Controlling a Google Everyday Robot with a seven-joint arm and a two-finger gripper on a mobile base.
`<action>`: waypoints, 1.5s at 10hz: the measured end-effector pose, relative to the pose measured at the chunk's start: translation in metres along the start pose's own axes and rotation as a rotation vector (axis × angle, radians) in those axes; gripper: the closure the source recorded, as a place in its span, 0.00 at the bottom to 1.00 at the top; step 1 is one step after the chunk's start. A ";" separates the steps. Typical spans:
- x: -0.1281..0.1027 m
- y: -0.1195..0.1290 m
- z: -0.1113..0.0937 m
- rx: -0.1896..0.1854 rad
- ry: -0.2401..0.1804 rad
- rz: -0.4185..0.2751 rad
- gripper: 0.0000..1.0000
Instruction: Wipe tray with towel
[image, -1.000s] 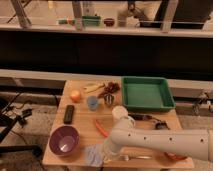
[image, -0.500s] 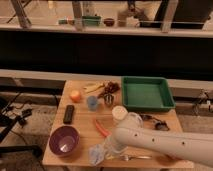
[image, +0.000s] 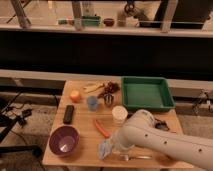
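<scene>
- Table (image: 82, 150): wooden, with everything below on it except the gripper and the towel it holds.
- Tray (image: 147, 106): green, rectangular, at the far right corner of the table. Its inside looks bare.
- Towel (image: 104, 149): pale blue and crumpled, over the near edge of the table, well apart from the tray. It is held at the tip of the arm.
- Gripper (image: 113, 146): at the end of the white arm (image: 155, 142), low over the near edge of the table and right at the towel. It is pinching the cloth.
- Bowl (image: 64, 139): purple, at the near left corner.
- Remote (image: 68, 113): black, lying lengthwise near the left edge, beyond the bowl.
- Orange fruit (image: 75, 95): round, at the far left.
- Blue cup (image: 92, 102): upright, right of the fruit.
- Metal cup (image: 108, 100): just beside the blue cup.
- White cup (image: 119, 114): upright, near the middle, just ahead of the arm.
- Red stick (image: 101, 128): slim and orange-red, lying aslant between the bowl and the arm.
- Utensil (image: 135, 157): silver, at the near edge under the arm.
</scene>
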 end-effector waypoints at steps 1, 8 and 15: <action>0.005 -0.007 -0.007 0.015 0.007 -0.005 0.97; 0.016 -0.053 -0.068 0.091 0.061 -0.057 0.97; 0.065 -0.068 -0.114 0.117 0.144 -0.002 0.97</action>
